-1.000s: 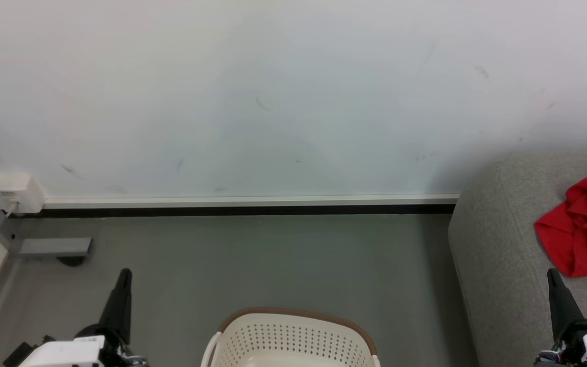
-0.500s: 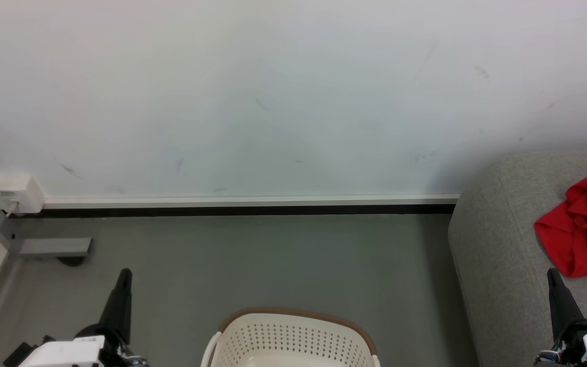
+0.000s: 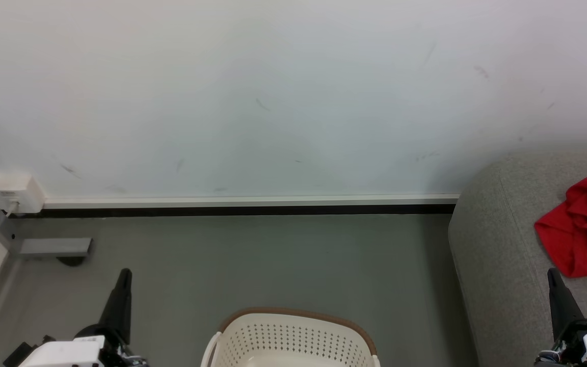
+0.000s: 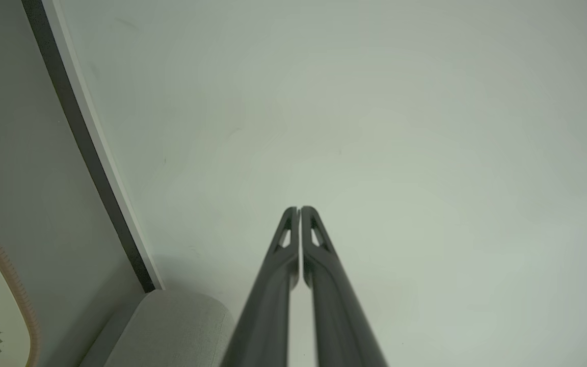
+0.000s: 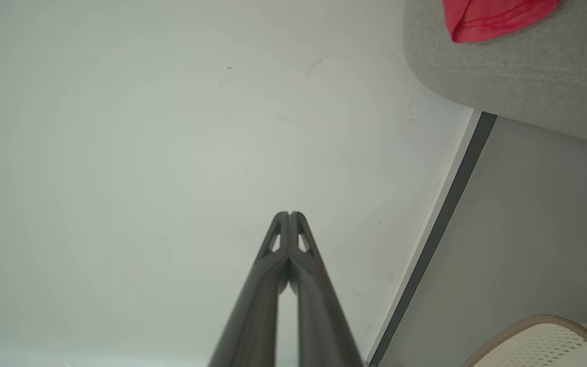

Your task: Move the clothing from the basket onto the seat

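Red clothing (image 3: pixel 579 234) on the seat (image 3: pixel 497 255) just beyond closed right claw (image 3: pixel 553 272); left claw (image 3: pixel 125 273) closed too

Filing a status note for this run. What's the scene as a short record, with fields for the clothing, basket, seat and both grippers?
clothing: red, crumpled, lying on the seat
seat: grey, at the right, against the wall
basket: on the floor, front centre; contents cannot be told
left gripper: shut, empty, left of the basket
right gripper: shut, empty, by the seat
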Tool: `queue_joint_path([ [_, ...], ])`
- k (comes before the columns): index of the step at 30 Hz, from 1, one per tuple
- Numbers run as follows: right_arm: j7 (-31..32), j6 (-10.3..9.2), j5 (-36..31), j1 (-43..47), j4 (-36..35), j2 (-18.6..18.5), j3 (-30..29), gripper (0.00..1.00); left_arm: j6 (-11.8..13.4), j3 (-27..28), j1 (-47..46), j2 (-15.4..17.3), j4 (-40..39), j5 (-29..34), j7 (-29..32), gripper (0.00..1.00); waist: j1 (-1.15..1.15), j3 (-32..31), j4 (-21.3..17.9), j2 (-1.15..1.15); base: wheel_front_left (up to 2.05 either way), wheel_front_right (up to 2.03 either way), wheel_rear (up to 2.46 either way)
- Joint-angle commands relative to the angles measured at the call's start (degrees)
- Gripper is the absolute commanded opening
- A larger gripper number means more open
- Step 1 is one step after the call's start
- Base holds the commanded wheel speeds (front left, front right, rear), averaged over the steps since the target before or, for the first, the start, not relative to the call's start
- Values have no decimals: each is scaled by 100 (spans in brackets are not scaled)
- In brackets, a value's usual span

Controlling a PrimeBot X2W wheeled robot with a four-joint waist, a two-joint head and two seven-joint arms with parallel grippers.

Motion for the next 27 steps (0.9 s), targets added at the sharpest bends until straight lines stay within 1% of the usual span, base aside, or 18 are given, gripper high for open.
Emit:
queue_joint_path([
  [1,21,-12,-44,-54,6,3,-11,0,-31,9,-35,9,-9,-66,31,0,0,0,0,0,0,0,0],
  [27,35,-12,-68,-55,9,21,-37,0,-31,7,-35,9,-9,-67,31,0,0,0,0,0,0,0,0],
])
